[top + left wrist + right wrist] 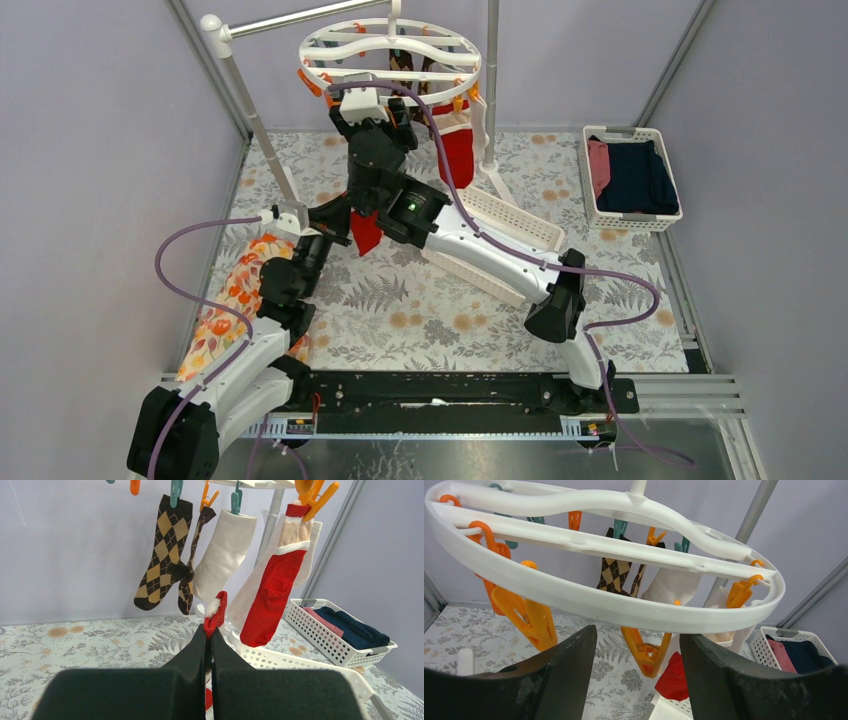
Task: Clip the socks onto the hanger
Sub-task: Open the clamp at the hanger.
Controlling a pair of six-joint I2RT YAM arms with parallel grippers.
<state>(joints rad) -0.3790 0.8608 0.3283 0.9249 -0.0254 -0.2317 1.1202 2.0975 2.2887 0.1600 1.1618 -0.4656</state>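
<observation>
Lilac-grey walls [100, 150] closed in a bench [400, 300] covered with a fern-and-flower print. Over its far end hung the large round white plastic drying ring [624, 607] with a wavy crossbar. Orange clothespins [531, 617] and teal clothespins [176, 491] dangled from its rim.

Clipped there were a brown-and-tan argyle pair of socks [162, 555], a whitish sock [222, 550] and a red sock with a white cuff [272, 592]. The left claw [209, 640] was pinched tight on a second red sock [216, 611], held low in front of the hung ones and apart from the ring. The right claw [638, 637] stood wide just under the near rim, with one orange clothespin [646, 652] hanging in the gap. Whether that pin touched a finger could not be told.

A white slatted rectangular basket [625, 131] at the right edge held navy and pink folded clothes [635, 175]. A long white slatted tray [505, 225] lay beside the right arm. An orange floral cloth [225, 310] lay under the left arm. A grey metal pole [250, 105] rose left of the ring and a white post [490, 90] stood at its right.

From above, the right arm and its purple cable [440, 140] covered only part of the hung socks. In the left wrist view the claw's dark fingers hid the lower part of the held sock, and the ring was cut off at the top edge.
</observation>
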